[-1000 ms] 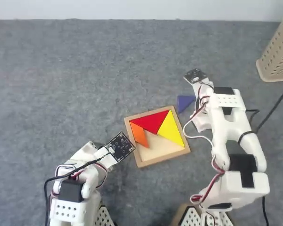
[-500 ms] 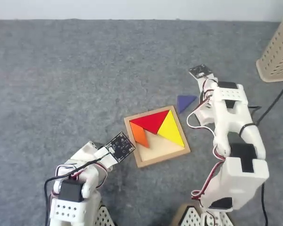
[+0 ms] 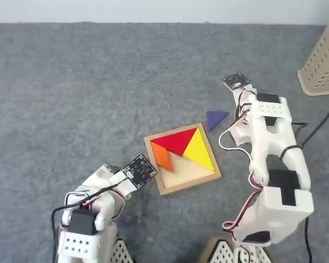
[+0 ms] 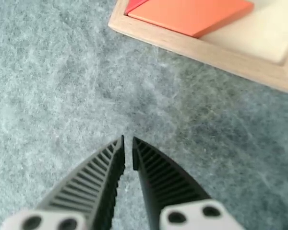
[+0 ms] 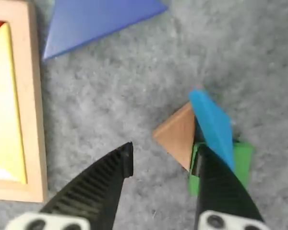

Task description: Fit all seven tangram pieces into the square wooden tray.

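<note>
Grey carpet (image 3: pixel 88 82) covers the whole table, and the two arms sit at its near edge. The right arm (image 3: pixel 271 148) stretches out past the wooden tray (image 3: pixel 191 184); the left arm (image 3: pixel 98 203) is tucked in just beside the tray's near corner.

Three pieces lie flat in the tray: a red triangle (image 3: pixel 175 141), a yellow triangle (image 3: pixel 200 150) and an orange piece (image 3: pixel 163 159), with bare wood along the side nearest the arms. A dark blue triangle (image 3: pixel 215 118) lies on the carpet just off the tray's far corner.

Now the bit that matters: beside the right arm's tip there's a small heap, a brown triangle (image 5: pixel 177 136), a light blue piece (image 5: pixel 211 124) propped on it, and a green piece (image 5: pixel 242 160) under both. The right gripper (image 5: pixel 164 151) is spread wide and empty, but the heap isn't centred in the gap. It sits against the finger farther from the tray, with only the brown corner poking between them. I'd say that arm, clearly the nearer one, needs to shift away from the tray to straddle it.

The left gripper (image 4: pixel 127 143) is pinched almost together, a sliver between, holding nothing.

From above, the right arm covers the heap, and the finger cuts off the green piece, so I can't tell its shape.
</note>
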You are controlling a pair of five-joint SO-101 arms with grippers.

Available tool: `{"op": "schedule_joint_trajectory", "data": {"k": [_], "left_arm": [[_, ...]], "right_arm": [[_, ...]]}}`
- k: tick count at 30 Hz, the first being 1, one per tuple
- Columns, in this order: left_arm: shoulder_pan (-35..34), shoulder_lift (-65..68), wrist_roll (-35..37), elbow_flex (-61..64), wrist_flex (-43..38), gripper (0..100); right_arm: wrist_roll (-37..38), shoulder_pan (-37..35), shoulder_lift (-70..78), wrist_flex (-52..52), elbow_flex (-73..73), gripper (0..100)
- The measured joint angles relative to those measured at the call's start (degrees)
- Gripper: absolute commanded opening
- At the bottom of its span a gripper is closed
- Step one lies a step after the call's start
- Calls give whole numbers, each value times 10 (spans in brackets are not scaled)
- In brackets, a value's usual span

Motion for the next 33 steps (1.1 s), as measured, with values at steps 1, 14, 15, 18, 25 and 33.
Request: {"op": "schedule_joint_trajectory", "data": {"k": [1,14,15,18,25,33], "left_arm": [[0,0,0,0,0,27],[-1,0,0,0,0,27],[-1,0,0,0,0,27],[0,0,0,0,0,27],[0,0,0,0,0,27],[0,0,0,0,0,27]], "right_arm": [[0,0,0,-3,0,221],[2,-3,97,-2,-47,184],[2,-3,97,-1,-47,158],[2,3,97,1,-52,88],[-20,-15,97,40,-54,8],[-30,-93,0,98,-49,8]]}}
